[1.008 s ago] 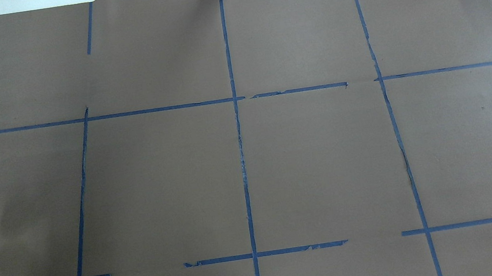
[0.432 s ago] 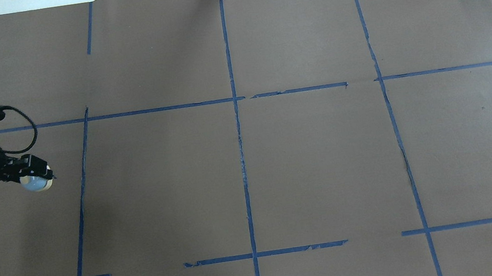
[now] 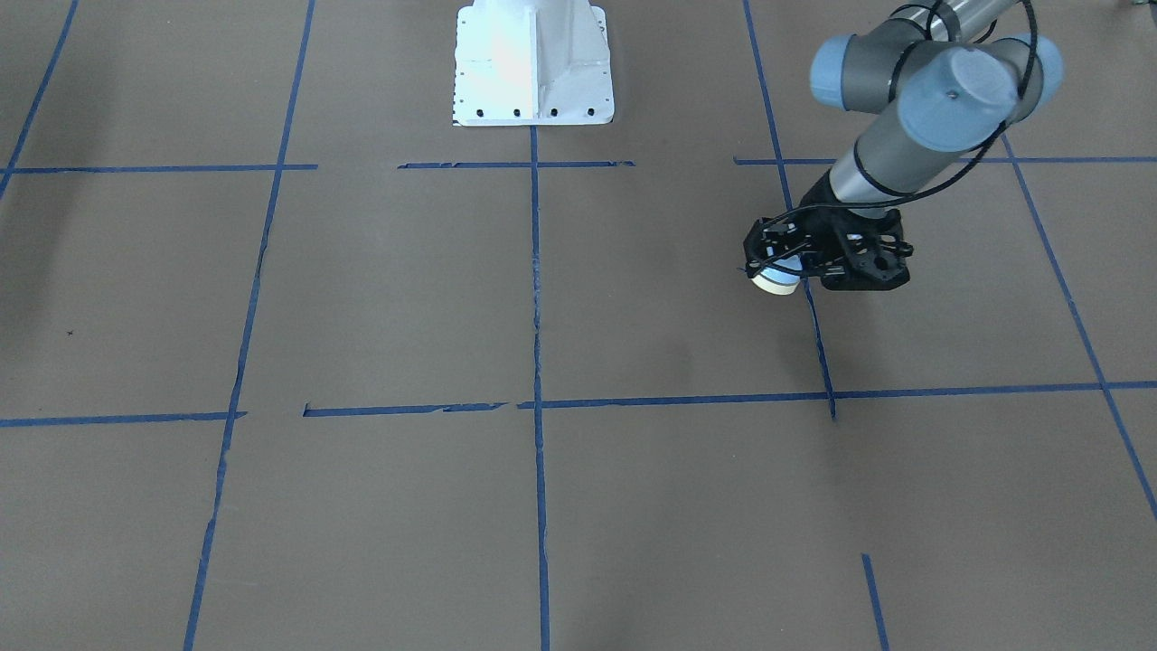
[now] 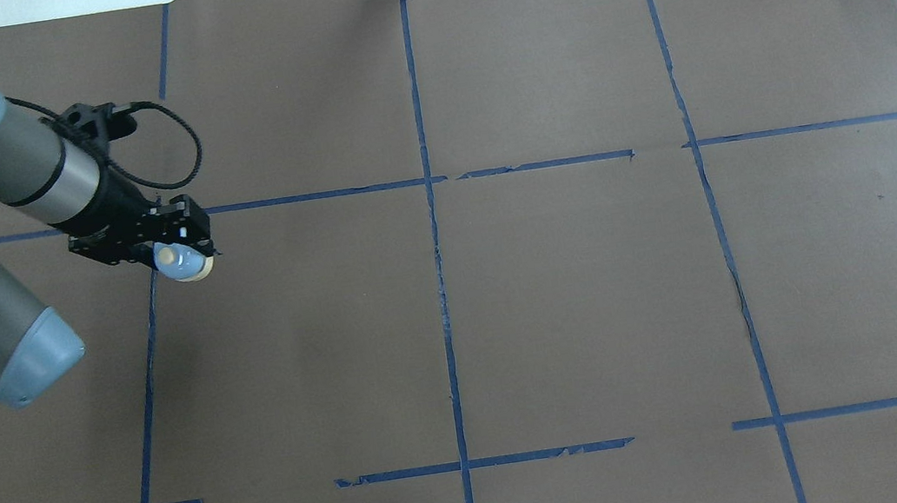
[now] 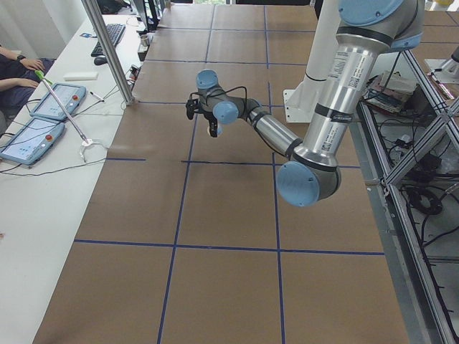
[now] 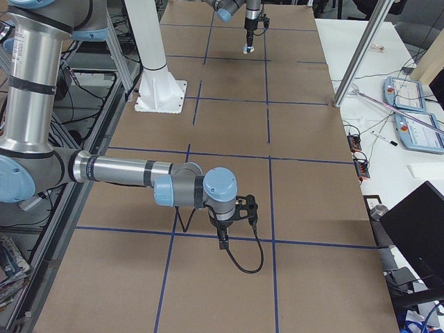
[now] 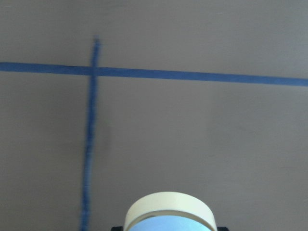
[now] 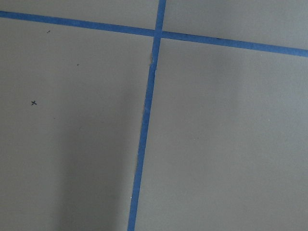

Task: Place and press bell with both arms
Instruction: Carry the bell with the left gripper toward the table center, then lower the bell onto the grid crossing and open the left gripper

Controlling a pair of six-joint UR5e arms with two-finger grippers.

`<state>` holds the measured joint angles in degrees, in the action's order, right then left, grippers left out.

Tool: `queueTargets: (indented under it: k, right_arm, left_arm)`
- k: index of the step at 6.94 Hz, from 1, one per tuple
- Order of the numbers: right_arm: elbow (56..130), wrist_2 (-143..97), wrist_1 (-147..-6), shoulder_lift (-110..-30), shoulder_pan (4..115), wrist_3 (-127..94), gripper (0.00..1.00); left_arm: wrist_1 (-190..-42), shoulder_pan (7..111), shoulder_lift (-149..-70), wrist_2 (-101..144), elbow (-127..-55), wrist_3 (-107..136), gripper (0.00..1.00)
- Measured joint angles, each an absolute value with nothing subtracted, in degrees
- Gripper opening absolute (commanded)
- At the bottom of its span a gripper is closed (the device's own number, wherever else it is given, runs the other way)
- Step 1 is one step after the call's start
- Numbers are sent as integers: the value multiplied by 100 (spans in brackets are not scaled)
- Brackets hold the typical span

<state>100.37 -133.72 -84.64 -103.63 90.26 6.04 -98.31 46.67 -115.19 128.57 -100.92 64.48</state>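
Near you in the right-side view, the right gripper points down; its fingers are wide open. Farther off, at nine o'clock overhead, your left gripper clamps the light-blue bell above the brown paper.

This is a robot lab. Two metal robot arms, a left arm and a right arm, work at a long table covered in brown paper with blue tape lines. Past the left gripper, away from the robot, a white desk holds touch screens and a keyboard.
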Motion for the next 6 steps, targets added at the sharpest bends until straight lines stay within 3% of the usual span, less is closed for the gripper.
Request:
queueTargets:
  k: [2,6]
  right_arm:
    - [10037,-13376,-8469,-10362,9026,599,100]
    - [10019,-13385,-8478,-10362,9026,592,100]
  left_arm:
    - [-9663,4423,-12767,12761,-9083,7132,7]
    - [-10204,3956,-15065,11884,-6071,7740,8]
